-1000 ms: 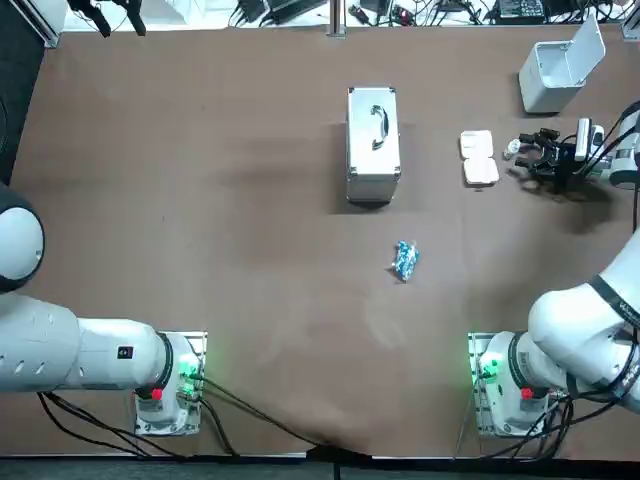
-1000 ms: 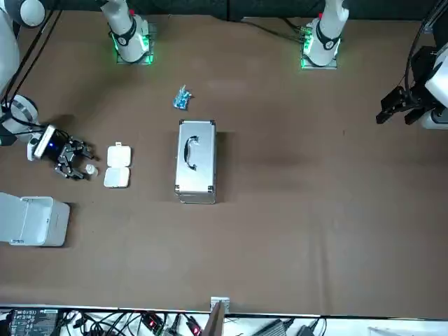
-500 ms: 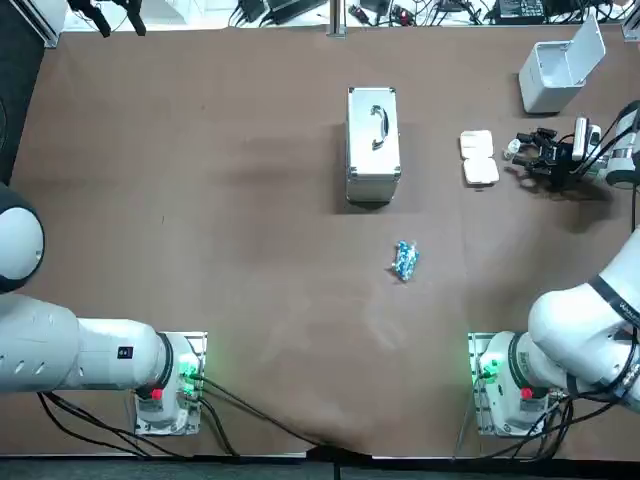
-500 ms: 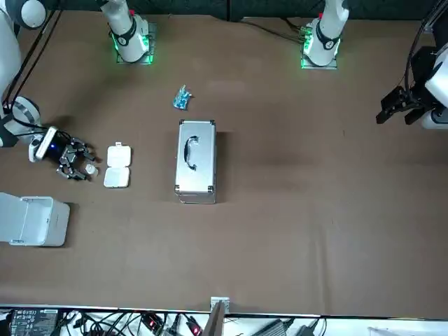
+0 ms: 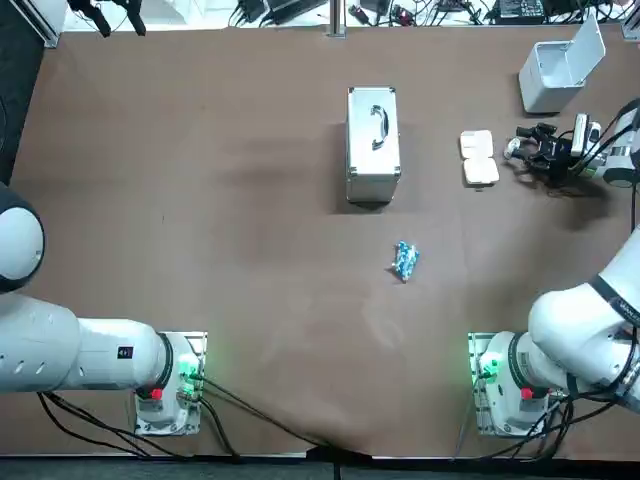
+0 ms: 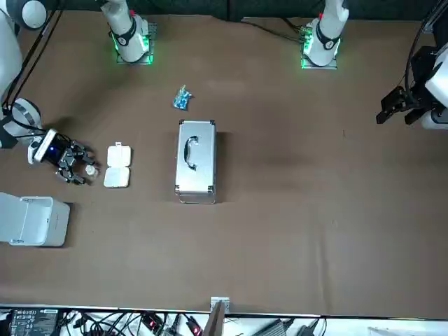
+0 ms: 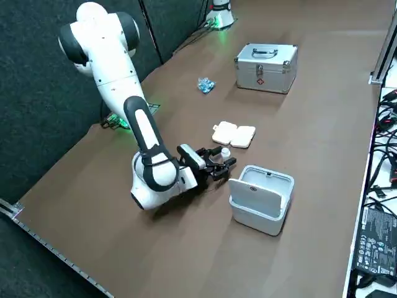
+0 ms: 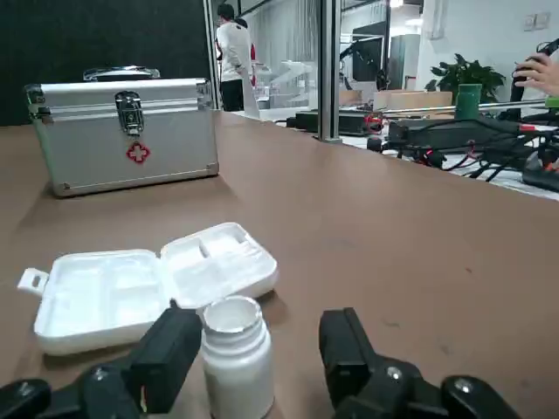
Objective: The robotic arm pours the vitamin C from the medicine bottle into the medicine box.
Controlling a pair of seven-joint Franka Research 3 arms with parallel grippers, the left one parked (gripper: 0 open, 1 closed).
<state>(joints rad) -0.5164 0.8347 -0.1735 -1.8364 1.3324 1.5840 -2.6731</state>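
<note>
A small white medicine bottle [image 8: 234, 353] stands upright and uncapped on the brown table, beside the open white pill box [image 8: 140, 284]. My right gripper [image 8: 258, 336] is low over the table and open, with the bottle between its two black fingers. One finger [image 8: 170, 353] is close against the bottle; the other stands well apart from it. From overhead, the gripper [image 5: 524, 148] is at the far right, the bottle [image 5: 511, 149] at its tip and the pill box [image 5: 479, 157] just beyond. The front view shows the gripper [image 6: 81, 166], bottle [image 6: 90, 169] and pill box [image 6: 117, 166].
A silver first-aid case [image 5: 373, 145] lies mid-table. A white bin with its lid raised [image 5: 558, 70] stands at the far right corner, close to my arm. A blue packet [image 5: 404, 260] lies nearer the bases. People stand beyond the table edge in the wrist view.
My right gripper has slid toward the table's far side and slightly toward the pill box, so the bottle now sits between its fingers. The bottle and pill box have not moved.
</note>
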